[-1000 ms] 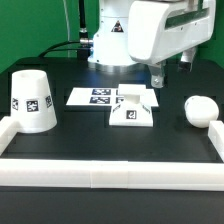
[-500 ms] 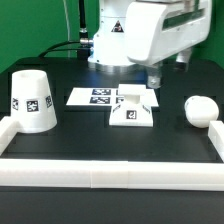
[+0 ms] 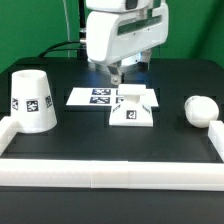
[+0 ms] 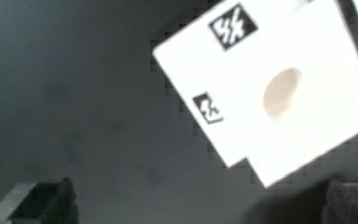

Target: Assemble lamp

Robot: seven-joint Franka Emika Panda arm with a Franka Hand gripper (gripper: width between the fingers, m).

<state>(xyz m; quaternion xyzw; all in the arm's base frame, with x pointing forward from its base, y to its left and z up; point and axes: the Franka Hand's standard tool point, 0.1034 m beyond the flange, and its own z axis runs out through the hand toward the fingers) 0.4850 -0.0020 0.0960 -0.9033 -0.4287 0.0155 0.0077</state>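
**A:** Where are the lamp's parts?

**B:** All three white parts lie loose on the black table (image 3: 100, 135). The base (image 3: 132, 110) sits flat near the middle of the exterior view, with a tag on the face toward the camera. The shade (image 3: 32, 100) stands well apart at the exterior view's left, narrow end up, showing a tag on its side. The bulb (image 3: 200, 110) lies at the exterior view's right, near the raised end of the white rail (image 3: 110, 172).

**A:** How does the base lie relative to the jaws?

**B:** In the exterior view the jaws hang under the white arm (image 3: 122, 35), above the base and a little toward the exterior view's left. They seem to be over bare table, clear of the marker board (image 3: 88, 96), which lies flat just behind the base. They touch nothing.

**A:** Are they holding anything?

**B:** No. The wrist view shows them spread wide, with one dark finger (image 4: 34, 200) at each lower corner and only bare table between. The base is off to one side there, outside the gap. Its top shows two tags and a round hollow (image 4: 282, 90).

**A:** And further out?

**B:** The rail runs along the front of the table, its ends turning up at both sides.
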